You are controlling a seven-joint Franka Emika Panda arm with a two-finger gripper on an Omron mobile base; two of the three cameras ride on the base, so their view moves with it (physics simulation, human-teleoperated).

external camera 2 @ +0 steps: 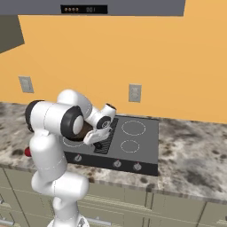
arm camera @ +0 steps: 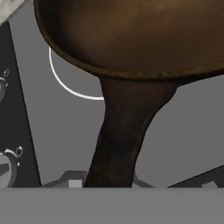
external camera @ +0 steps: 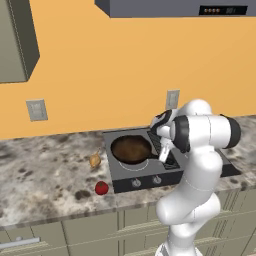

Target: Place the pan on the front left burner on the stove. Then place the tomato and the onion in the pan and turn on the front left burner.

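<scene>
The end effector (external camera: 162, 150) pinches the pan (external camera: 131, 149) by its handle over the front left burner (arm camera: 72, 85) — a careless release could shift it off-centre.

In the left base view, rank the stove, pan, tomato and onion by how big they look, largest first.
1. stove, the widest by far.
2. pan, covering much of the stove's left half.
3. tomato and onion: both small and about alike. The tomato sits nearer the camera, so I would not rank one over the other.
</scene>
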